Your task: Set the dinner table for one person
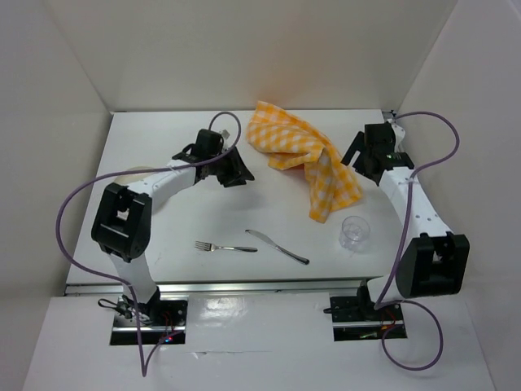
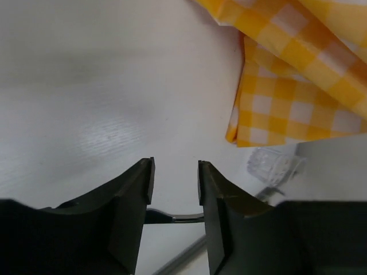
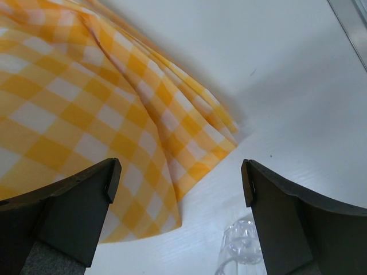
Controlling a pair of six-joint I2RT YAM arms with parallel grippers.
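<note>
Left wrist: dinner table lies below the slightly parted left tool.

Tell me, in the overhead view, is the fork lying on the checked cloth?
No; the fork lies on the bare table beside the knife, apart from the cloth.

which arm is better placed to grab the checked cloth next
Right, probably. The right gripper is wide open with the cloth just ahead; the left gripper faces mostly bare table, cloth farther off.

Checked cloth, fork, knife, cup
</note>
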